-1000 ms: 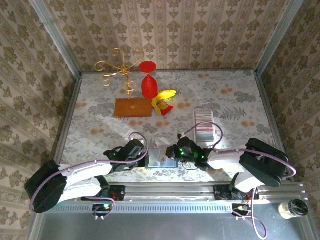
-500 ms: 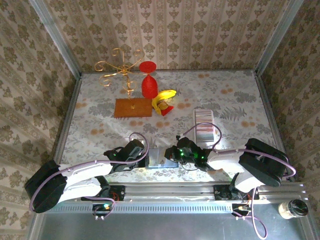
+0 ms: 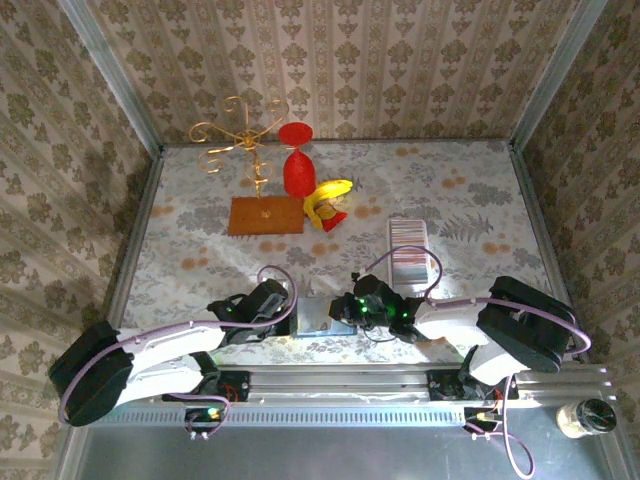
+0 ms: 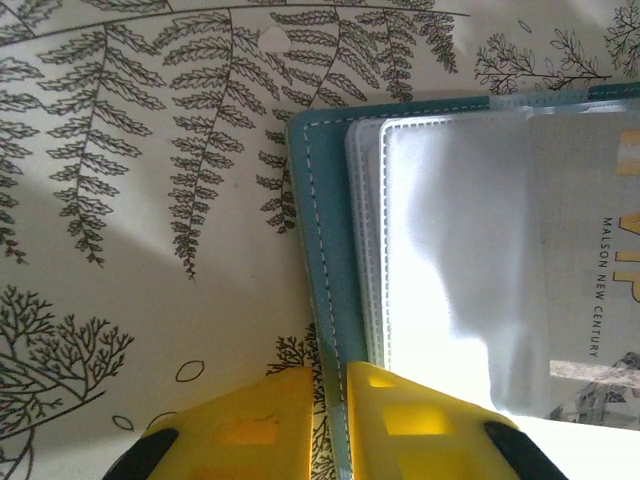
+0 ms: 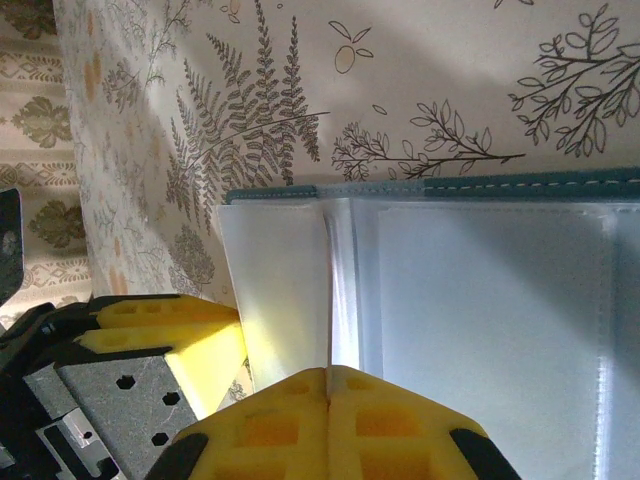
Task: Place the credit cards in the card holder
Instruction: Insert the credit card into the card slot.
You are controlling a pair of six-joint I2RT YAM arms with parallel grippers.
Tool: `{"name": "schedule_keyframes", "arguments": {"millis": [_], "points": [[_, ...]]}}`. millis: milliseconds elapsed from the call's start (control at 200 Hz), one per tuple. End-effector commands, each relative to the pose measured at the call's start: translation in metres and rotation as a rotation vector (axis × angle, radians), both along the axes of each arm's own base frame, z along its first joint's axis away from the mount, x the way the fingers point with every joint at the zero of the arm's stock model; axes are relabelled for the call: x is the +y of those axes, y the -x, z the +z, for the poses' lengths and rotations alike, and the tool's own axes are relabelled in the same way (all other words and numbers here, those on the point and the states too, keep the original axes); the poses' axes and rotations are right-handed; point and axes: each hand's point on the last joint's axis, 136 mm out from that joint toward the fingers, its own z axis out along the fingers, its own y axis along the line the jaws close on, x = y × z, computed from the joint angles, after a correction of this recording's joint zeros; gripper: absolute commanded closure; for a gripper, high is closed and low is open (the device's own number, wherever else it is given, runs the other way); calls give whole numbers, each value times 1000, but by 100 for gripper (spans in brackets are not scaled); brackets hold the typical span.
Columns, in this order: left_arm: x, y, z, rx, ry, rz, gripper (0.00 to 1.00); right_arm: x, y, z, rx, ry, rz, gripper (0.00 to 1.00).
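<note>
My left pincer (image 4: pixel 335 378) is part open over the stitched edge of the teal pouch (image 4: pixel 318 250), with a gap between my two yellow fingers (image 4: pixel 270 420). The gap is narrow, just as wide as that edge. My right pincer (image 5: pixel 330 382) is closed all the way. A thin clear sleeve (image 5: pixel 340 270) comes up from the line where its fingers meet, so I am holding that leaf by its edge.

My two pincers face each other across the pouch, left one on the left side and right one on the right side. From my right wrist I can see a yellow finger of my left pincer just beside the corner of the pouch.

The pouch lies open and flat on the worktop (image 4: pixel 150 200), close to the near edge and between my two arms. Clear sleeves are stacked inside its teal cover. A pale printed card (image 4: pixel 600 270) sits in one sleeve, with small grey words on it.

The card holder (image 3: pixel 408 253) is the teal pouch. A long striped tray lies flat on the worktop, farther back and to the right of the pouch, well apart from it.

At the back of the worktop stand a gold wire stand (image 3: pixel 245 140) on a brown board, a red cup shape (image 3: pixel 297 165) and a yellow thing (image 3: pixel 330 192).
</note>
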Motion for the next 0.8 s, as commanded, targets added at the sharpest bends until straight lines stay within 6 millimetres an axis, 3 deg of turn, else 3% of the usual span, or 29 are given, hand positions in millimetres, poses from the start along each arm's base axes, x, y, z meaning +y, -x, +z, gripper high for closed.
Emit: {"name": "schedule_keyframes", "arguments": {"millis": [0, 105, 580, 795], "points": [[1, 1, 1, 0, -8, 9, 83, 3, 7, -8, 18, 35, 46, 99], [1, 2, 1, 1, -9, 7, 83, 2, 4, -10, 24, 85, 45, 86], [2, 1, 3, -9, -12, 8, 83, -2, 5, -23, 50, 227, 91, 74], [2, 0, 4, -11, -15, 8, 83, 3, 7, -25, 54, 234, 123, 75]]}}
